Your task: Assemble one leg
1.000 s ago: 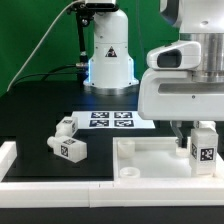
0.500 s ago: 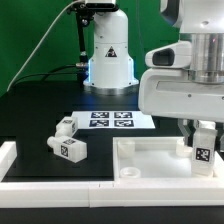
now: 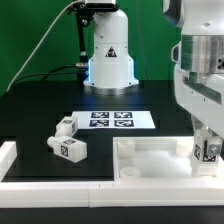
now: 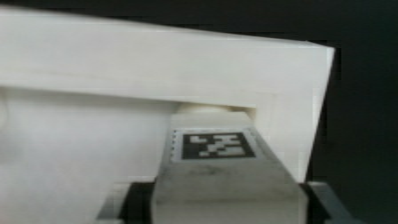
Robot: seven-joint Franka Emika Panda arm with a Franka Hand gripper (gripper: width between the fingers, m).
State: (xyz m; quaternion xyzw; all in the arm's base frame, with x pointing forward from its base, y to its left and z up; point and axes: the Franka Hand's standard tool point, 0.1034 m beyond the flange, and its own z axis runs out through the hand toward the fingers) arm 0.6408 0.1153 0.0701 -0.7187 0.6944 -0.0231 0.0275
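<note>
The end effector (image 3: pixel 208 150) is gripping a leg (image 4: pixel 217 170) upright between its fingers, over the white panel (image 3: pixel 150 158) at the exterior view's right. If it's tilting, it could jam or slip. Other legs (image 3: pixel 68 139) are lying on the table (image 3: pixel 40 110).

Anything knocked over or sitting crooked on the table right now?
Two loose legs lie tipped on their sides on the black table, beside the marker board. The pincer holds another leg upright at the white panel. Nothing looks damaged.
</note>
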